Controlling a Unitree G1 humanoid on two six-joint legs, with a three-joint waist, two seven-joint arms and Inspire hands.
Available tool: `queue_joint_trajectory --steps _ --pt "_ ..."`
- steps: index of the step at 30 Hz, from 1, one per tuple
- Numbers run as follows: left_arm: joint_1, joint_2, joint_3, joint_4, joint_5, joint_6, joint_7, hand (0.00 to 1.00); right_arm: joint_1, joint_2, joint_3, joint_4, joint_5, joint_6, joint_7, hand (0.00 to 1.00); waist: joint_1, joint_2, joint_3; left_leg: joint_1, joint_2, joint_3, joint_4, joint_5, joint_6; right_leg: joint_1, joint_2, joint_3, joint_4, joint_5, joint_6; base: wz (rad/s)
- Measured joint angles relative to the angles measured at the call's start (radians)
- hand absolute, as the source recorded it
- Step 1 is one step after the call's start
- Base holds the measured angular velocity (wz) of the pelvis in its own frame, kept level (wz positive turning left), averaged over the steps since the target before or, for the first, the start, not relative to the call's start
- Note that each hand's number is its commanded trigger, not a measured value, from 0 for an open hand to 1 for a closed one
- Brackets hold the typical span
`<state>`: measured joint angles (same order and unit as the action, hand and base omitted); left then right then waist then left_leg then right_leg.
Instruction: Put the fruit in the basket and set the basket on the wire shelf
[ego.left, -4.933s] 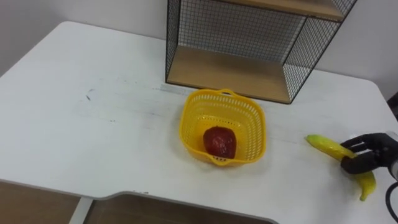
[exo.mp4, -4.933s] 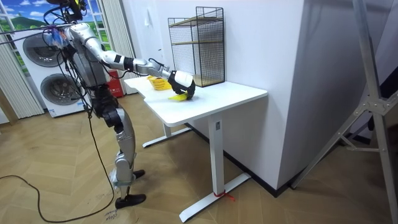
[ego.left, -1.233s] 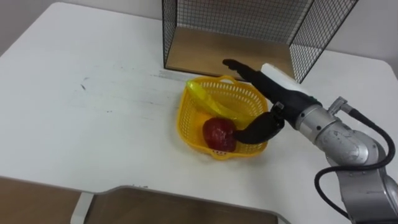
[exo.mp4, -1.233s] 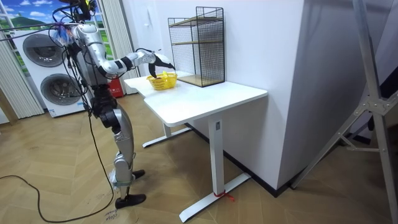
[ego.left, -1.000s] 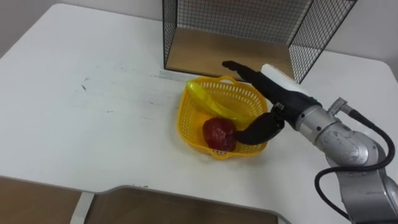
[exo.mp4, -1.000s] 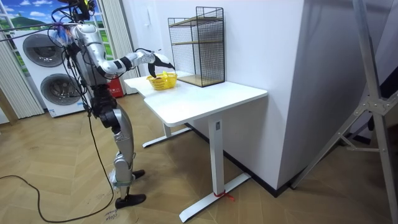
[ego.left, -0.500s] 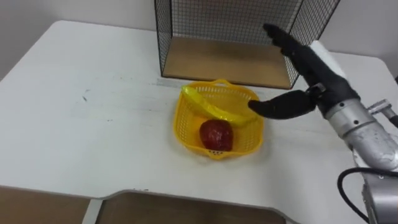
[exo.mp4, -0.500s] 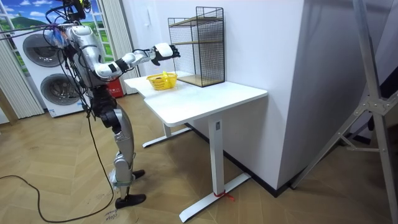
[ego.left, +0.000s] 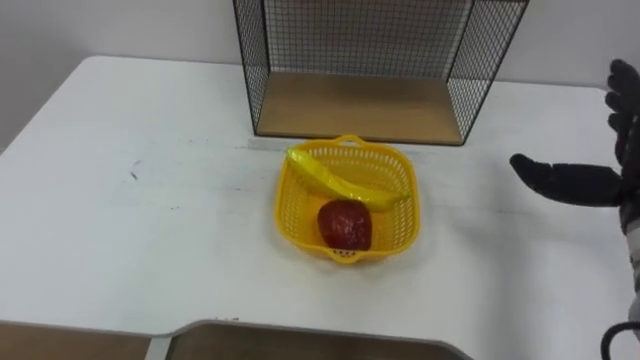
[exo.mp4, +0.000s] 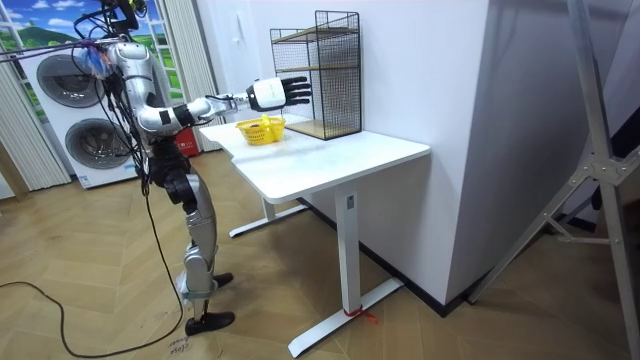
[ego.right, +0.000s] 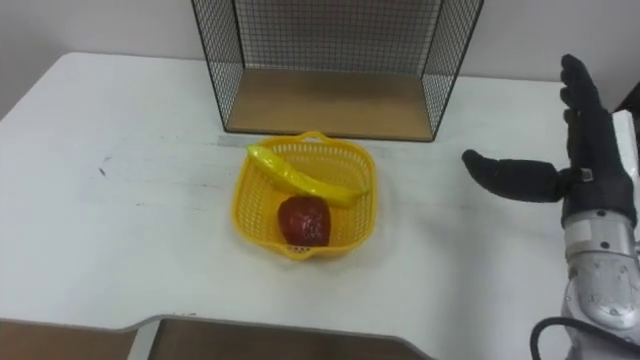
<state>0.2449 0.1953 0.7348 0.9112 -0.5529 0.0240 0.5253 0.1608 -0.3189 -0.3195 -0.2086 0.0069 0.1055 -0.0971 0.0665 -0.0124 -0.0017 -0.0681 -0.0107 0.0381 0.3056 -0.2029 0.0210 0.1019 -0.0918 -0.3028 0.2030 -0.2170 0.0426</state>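
1 basket (ego.left: 291, 206) — w/ 1 banana (ego.left: 335, 178), 1 red fruit (ego.left: 344, 224).

Eye views look closely down on the table (ego.left: 120, 230); the distant room view shares it, roughly side-on.

The wire shelf (ego.left: 350, 105) is cut off by the top edge just above its lowest board. In the left eye view the right hand (ego.left: 590, 185) is cropped by the right edge. In the room view, what lies in the yellow basket (exo.mp4: 261, 130) is too small to be resolved.
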Motion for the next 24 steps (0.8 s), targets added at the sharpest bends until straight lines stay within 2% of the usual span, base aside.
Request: queue_joint_trajectory --steps 1,3,4,5,7,9,11,12,14,15,17,20,24 --pt "0.001 0.002 0.022 -0.022 -0.006 -0.001 0.025 0.0 0.003 0.0 -0.006 0.0 0.0 0.0 -0.013 0.0 0.008 0.004 0.0005 -0.001 0.0 0.002 0.0 0.0 0.0 -0.001 0.0 0.002 0.0 0.0 0.0 -0.03" --pt "-0.017 0.017 0.089 -0.127 -0.034 -0.005 0.133 0.0 0.021 0.0 -0.031 0.0 0.0 0.0 -0.065 0.0 0.029 0.013 -0.0026 0.0 -0.001 0.006 -0.003 0.0 0.001 -0.005 -0.002 0.003 0.0 0.0 0.0 -0.07" --pt "-0.016 0.02 0.098 -0.152 -0.033 -0.012 0.159 0.0 0.025 0.0 -0.034 0.0 -0.004 0.0 -0.075 0.0 0.039 0.017 -0.0042 0.002 -0.001 0.005 -0.005 0.0 0.001 -0.007 -0.003 0.003 0.001 0.0 0.0 -0.1" --pt "-0.016 0.023 0.118 -0.214 -0.032 -0.025 0.219 0.0 0.04 0.0 -0.04 0.0 -0.009 -0.001 -0.096 0.0 0.051 0.024 -0.0092 0.003 -0.003 0.003 -0.01 -0.001 0.001 -0.012 -0.004 0.009 0.004 0.0 0.0 -0.12" --pt "-0.008 0.024 0.134 -0.301 -0.029 -0.051 0.309 0.0 0.067 0.0 -0.043 0.0 -0.013 -0.003 -0.12 0.0 0.065 0.033 -0.0125 0.011 -0.003 -0.001 -0.017 0.0 0.003 -0.013 -0.006 0.017 0.008 -0.001 0.002 -0.13" --pt "0.002 0.024 0.145 -0.404 -0.021 -0.064 0.388 0.0 0.093 0.001 -0.046 0.006 -0.012 -0.006 -0.134 0.0 0.081 0.04 -0.0134 0.015 -0.003 0.0 -0.018 -0.001 0.004 -0.019 -0.006 0.027 0.018 -0.001 0.003 -0.13" --pt "0.025 0.024 0.159 -0.564 -0.009 -0.076 0.468 0.0 0.108 0.001 -0.046 0.006 -0.015 -0.006 -0.14 0.0 0.082 0.049 -0.0138 0.009 -0.006 -0.004 -0.02 -0.001 0.004 -0.029 -0.005 0.031 0.02 -0.001 0.003 -0.07" --pt "0.029 0.024 0.163 -0.605 0.01 -0.077 0.481 0.0 0.112 0.001 -0.046 0.006 -0.02 -0.006 -0.144 0.0 0.083 0.051 -0.0133 0.008 -0.006 -0.01 -0.019 -0.001 0.004 -0.029 -0.005 0.031 0.019 -0.001 0.003 0.0" --pt "0.033 0.024 0.175 -0.78 0.096 -0.084 0.519 0.0 0.125 0.002 -0.047 0.006 -0.055 -0.007 -0.15 0.0 0.087 0.053 -0.0127 0.005 -0.01 -0.021 -0.013 -0.001 0.004 -0.027 -0.004 0.027 0.02 -0.001 0.003 0.05" --pt "0.032 0.024 0.175 -0.818 0.115 -0.093 0.523 0.0 0.124 0.001 -0.049 0.006 -0.058 -0.009 -0.151 0.0 0.084 0.051 -0.0116 0.005 -0.011 -0.022 -0.013 -0.001 0.004 -0.027 -0.004 0.027 0.019 -0.001 0.003 0.06" --pt "0.029 0.027 0.173 -0.955 0.192 -0.117 0.525 0.0 0.122 0.0 -0.056 0.006 -0.056 -0.023 -0.151 0.0 0.082 0.051 -0.007 -0.002 -0.018 -0.041 -0.001 -0.004 0.007 -0.025 -0.005 0.025 0.018 -0.003 0.004 0.06" --pt "0.025 0.034 0.157 -1.098 0.22 -0.131 0.501 0.0 0.121 0.002 -0.055 0.008 -0.039 -0.03 -0.144 0.0 0.071 0.053 -0.0066 -0.012 -0.02 -0.043 0.004 -0.004 0.01 -0.031 -0.009 0.023 0.02 -0.004 0.005 0.01" --pt "0.002 0.039 0.102 -1.177 0.221 -0.138 0.422 0.0 0.116 0.002 -0.05 0.009 -0.034 -0.03 -0.125 0.0 0.065 0.048 -0.0033 -0.012 -0.02 -0.043 0.006 -0.004 0.01 -0.028 -0.008 0.023 0.019 -0.004 0.006 0.01"
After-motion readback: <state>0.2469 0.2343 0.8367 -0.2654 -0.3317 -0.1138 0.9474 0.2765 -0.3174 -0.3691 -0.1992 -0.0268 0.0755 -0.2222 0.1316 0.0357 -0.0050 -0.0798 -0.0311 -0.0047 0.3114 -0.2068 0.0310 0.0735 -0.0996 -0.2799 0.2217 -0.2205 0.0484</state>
